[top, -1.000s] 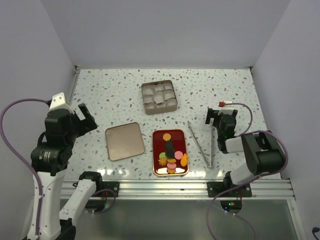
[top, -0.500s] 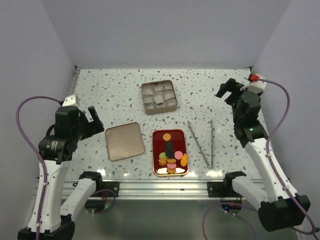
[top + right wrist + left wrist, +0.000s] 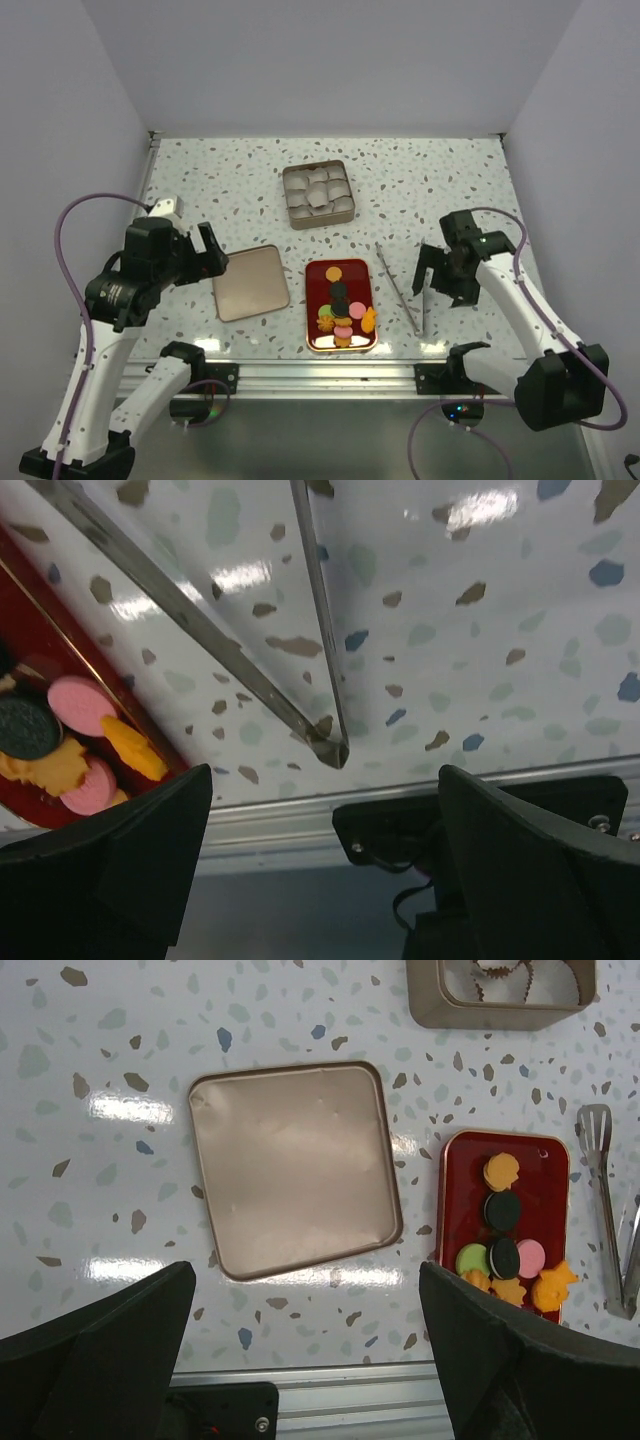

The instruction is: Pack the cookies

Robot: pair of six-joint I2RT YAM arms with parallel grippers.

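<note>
The cookies lie in a row on the red tray: orange, black, green, pink and brown discs, plus an irregular orange one. In the left wrist view they show at the right, on the tray. In the right wrist view they show at the far left. My left gripper is open and empty, by the left edge of the flat tin lid. It looks down on the lid. My right gripper is open and empty, just above the hinge end of the metal tongs.
The tongs lie right of the tray, hinge toward the near edge. A square tin holding paper cups stands behind the tray and also shows in the left wrist view. The aluminium rail runs along the table's near edge.
My left gripper has come down and right toward the lid. My right arm swung from the back right to low over the tongs. Tray, cookies, lid and tin have not moved.
</note>
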